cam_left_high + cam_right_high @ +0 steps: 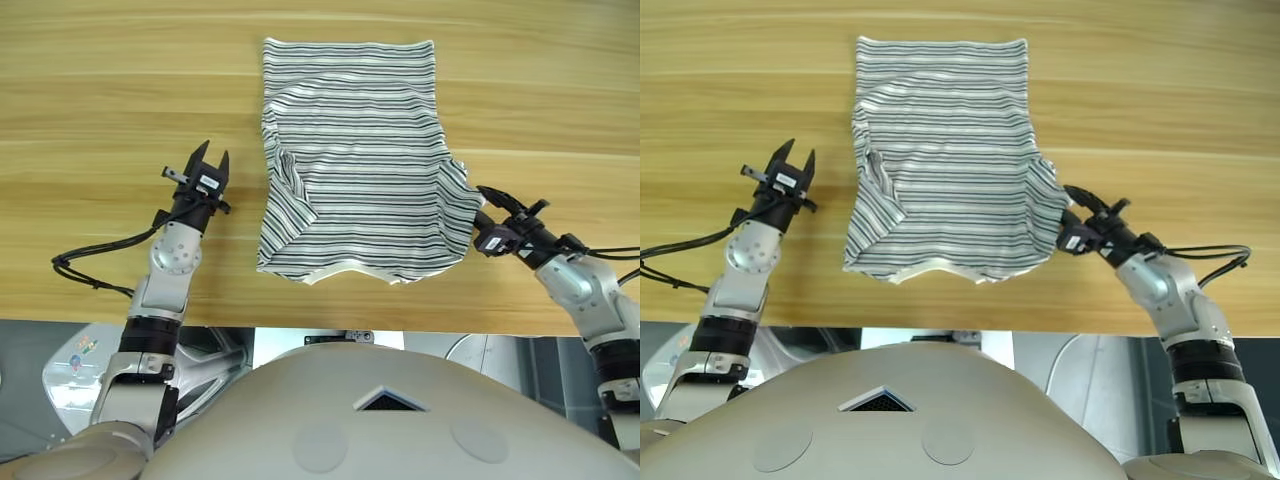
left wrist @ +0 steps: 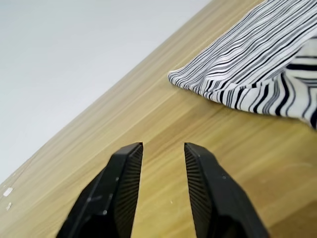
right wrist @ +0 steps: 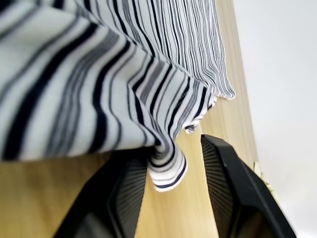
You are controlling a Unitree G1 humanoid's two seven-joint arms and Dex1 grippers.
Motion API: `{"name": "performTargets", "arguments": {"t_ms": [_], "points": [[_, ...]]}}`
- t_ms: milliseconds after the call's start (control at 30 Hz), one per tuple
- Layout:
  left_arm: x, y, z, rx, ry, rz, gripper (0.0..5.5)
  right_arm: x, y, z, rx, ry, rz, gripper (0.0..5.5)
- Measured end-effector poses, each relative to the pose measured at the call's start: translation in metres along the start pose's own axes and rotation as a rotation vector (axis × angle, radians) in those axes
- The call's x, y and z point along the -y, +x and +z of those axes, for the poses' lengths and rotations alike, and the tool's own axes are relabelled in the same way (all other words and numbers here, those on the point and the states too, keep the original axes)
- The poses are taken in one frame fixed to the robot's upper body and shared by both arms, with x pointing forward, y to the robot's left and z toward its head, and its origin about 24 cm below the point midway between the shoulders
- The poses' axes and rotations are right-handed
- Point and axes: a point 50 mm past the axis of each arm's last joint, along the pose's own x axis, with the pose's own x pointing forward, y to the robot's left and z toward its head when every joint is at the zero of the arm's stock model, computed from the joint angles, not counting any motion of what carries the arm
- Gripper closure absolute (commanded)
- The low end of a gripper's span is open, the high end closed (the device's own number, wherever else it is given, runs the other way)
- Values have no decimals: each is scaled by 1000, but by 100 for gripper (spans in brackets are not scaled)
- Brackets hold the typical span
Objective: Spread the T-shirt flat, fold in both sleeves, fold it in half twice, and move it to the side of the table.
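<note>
the striped t-shirt (image 1: 355,160) lies on the wooden table (image 1: 100,100) between the 2 grippers, close to the right one and a little apart from the left one. the left gripper (image 1: 215,152) is over bare wood. its 2 fingers stand apart with a moderate gap and hold nothing, and the shirt edge is off to its inner side, not touching it. the right gripper (image 1: 505,203) is at the outer edge of the sleeve (image 1: 455,190) on its side. its fingers (image 3: 228,173) are apart. a small fold of the sleeve edge lies in the gap between them, against 1 finger, and they have not closed on it.

the cloth looks thin, light and very soft. i judge it will keep no shape when lifted: it will hang, wrinkle and maybe drag the layer under it. it is not fragile, and the ribbed fingers should hold it well. a good place to take hold is the sleeve edge between the right fingers, with both layers inside the pinch, and then to carry it low toward the middle of the shirt. the sleeve on the left gripper's side looks folded in, so this is probably the 2nd sleeve.
</note>
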Motion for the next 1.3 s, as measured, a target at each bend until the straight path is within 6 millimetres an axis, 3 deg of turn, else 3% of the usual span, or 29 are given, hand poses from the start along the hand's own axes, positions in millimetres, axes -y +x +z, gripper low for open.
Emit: {"name": "performTargets", "arguments": {"t_ms": [367,667,767,967,1300], "points": [[-3,1,2,8,-11,21,391,3,-2,-5,-6,-13,19,547],[-1,2,4,17,-19,24,391,3,-4,1,26,24,7,549],[-1,2,4,19,-23,27,391,-2,-9,16,107,105,1,549],[2,4,1,7,-36,26,391,14,-6,66,398,236,-51,549],[11,4,-1,2,-66,31,391,-4,22,85,466,202,84,549]]}}
